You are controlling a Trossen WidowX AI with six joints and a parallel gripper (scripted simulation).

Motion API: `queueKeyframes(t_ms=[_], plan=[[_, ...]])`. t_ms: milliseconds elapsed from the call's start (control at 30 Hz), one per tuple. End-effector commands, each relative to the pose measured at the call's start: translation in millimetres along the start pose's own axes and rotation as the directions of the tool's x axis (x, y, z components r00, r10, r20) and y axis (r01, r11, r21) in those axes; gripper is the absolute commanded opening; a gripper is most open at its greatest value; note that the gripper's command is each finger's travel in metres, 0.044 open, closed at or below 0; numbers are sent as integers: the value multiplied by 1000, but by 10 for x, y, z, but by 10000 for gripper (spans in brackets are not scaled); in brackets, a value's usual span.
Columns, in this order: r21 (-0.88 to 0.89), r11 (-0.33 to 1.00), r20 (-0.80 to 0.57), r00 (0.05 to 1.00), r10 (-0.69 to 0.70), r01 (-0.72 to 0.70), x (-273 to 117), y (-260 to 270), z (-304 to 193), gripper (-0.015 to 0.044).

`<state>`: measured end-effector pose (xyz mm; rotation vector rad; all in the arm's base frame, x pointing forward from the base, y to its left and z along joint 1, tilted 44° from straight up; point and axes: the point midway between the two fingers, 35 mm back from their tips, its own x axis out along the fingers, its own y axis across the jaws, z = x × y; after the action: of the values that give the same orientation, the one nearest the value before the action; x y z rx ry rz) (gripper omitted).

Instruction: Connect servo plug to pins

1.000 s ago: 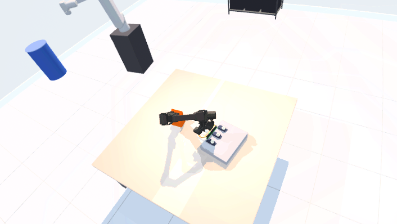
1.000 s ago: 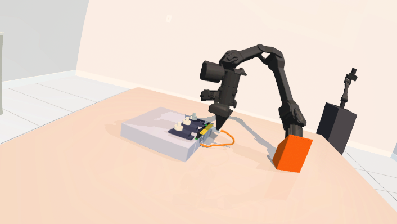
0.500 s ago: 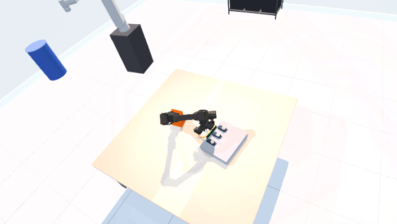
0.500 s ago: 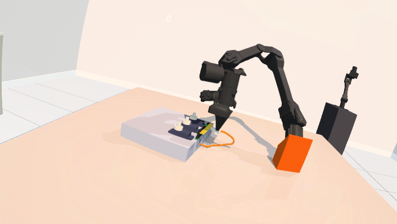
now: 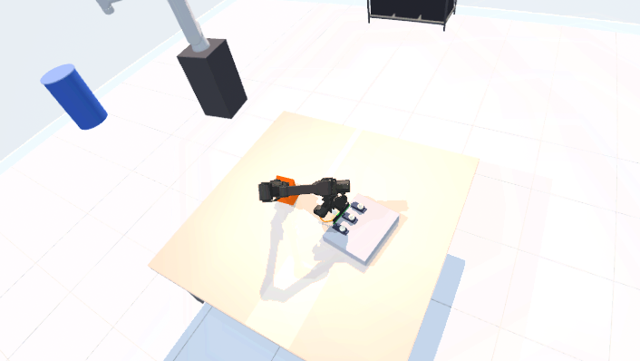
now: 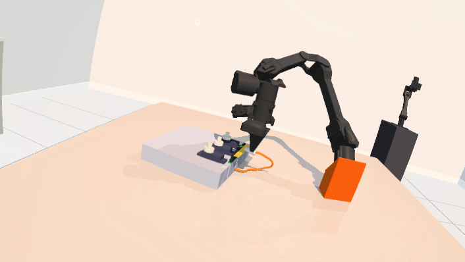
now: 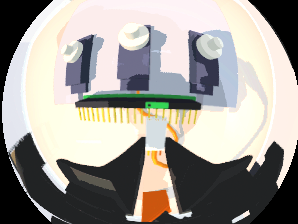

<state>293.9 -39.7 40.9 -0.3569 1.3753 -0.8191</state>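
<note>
Item, currently: one black parallel claw (image 5: 334,211) (image 6: 252,150) (image 7: 155,143), mine, clenched on a small flat white plug (image 5: 335,214) (image 6: 249,150) (image 7: 156,132). Plug position: at the near edge of the holder, below the bright green band with a dark dot (image 7: 160,105) in my wrist view, its far end overlapping the pin tips; whether it touches them, I cannot tell.

Item: one row of thin gold pins (image 6: 240,153) (image 7: 121,115), jutting from a black strip toward my fingers.

Item: one pale lilac, slab-shaped holder (image 5: 373,231) (image 6: 182,169) (image 7: 107,30), lying on a light wooden-toned table (image 5: 218,245) (image 6: 99,214) and bearing three dark box-shaped servos with whitish round hubs (image 5: 346,216) (image 6: 224,150) (image 7: 134,65).

Item: one thin orange wire (image 5: 326,221) (image 6: 273,162) (image 7: 173,131), curving in a loop beside the holder.

Item: one bright orange angular block (image 5: 290,200) (image 6: 344,181) (image 7: 155,202), at the foot of my black jointed arm (image 5: 304,189) (image 6: 330,93).
</note>
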Motion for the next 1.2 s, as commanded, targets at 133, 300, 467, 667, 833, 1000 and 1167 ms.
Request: queueKeyframes(t_ms=[133, 300, 467, 667, 833, 1000, 1167], plan=[[-6, 1000, -2, 1000, -4, 4, 1, -8, 53, 0], [-6, 1000, -1, 1000, -4, 4, -2, -16, 85, 0], [-6, 1000, -1, 1000, -5, 5, -6, -21, 115, 0], [-6, 1000, -1, 1000, -5, 5, 22, 3, 81, 105], [-6, 1000, -1, 1000, -4, 4, -2, 5, 83, 236], [-7, 1000, -2, 1000, -2, 2, -427, 17, 92, 368], [-7, 1000, -3, 1000, -3, 3, -578, 10, 82, 440]])
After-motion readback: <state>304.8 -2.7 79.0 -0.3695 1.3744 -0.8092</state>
